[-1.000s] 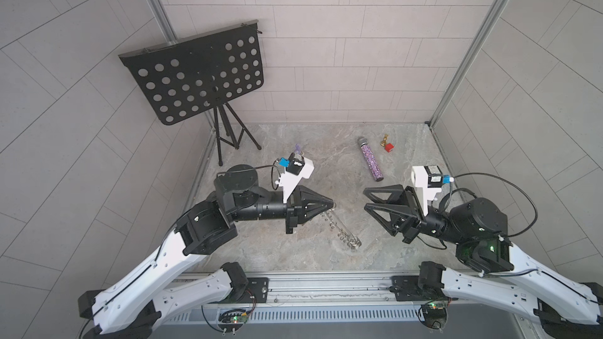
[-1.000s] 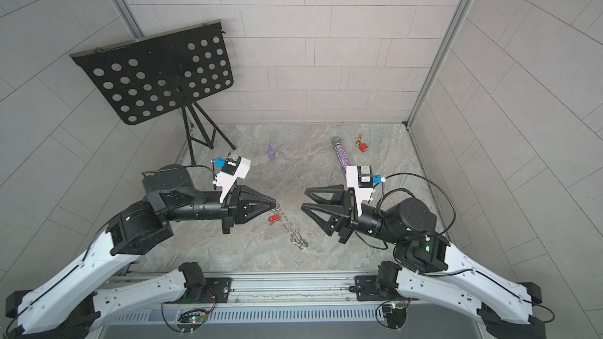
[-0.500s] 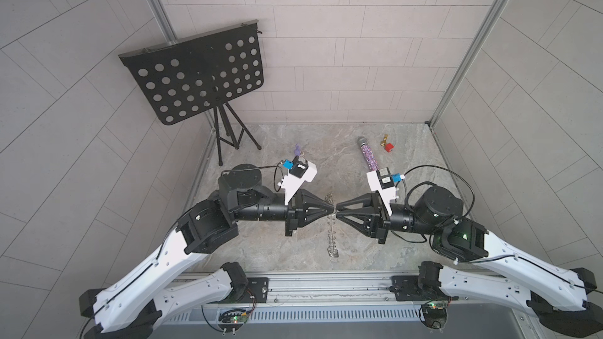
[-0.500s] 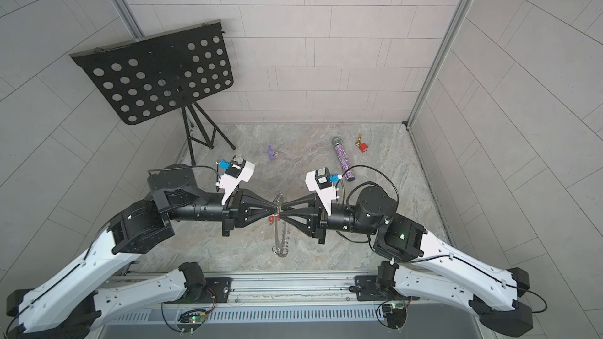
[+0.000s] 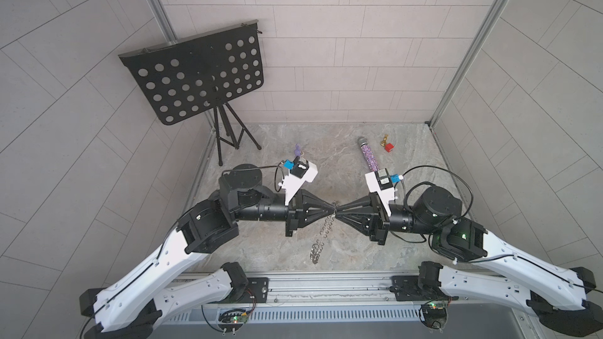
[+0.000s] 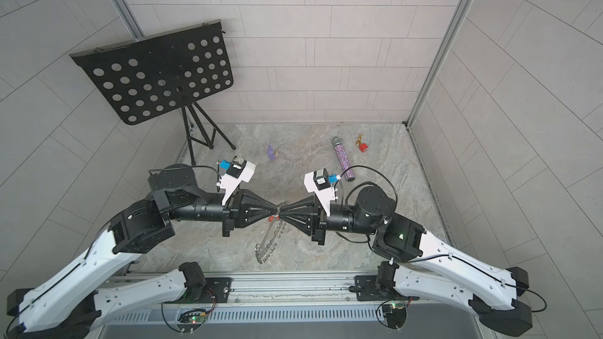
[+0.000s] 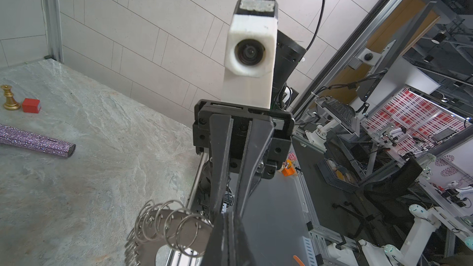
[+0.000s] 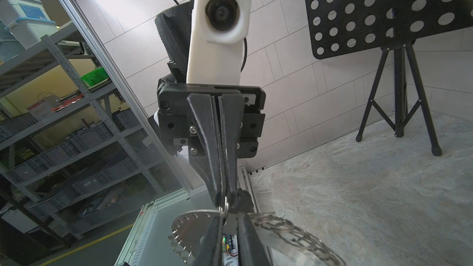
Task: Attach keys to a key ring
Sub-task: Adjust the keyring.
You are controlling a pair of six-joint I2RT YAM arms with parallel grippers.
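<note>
Both tips meet: L jaws clamped on key ring (image 5: 324, 232) loop, R jaws near-shut on rim; disc hangs below.

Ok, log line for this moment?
left gripper: shut on key ring loop | right gripper: closing on key ring rim | key ring: hanging between tips | key: red tag below

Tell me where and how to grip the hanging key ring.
On the key ring, pinch the flat plate at the top rim, beside the loop the left gripper holds, coming from the opposite side: it hangs edge-up, and wire loops likely slip.
</note>
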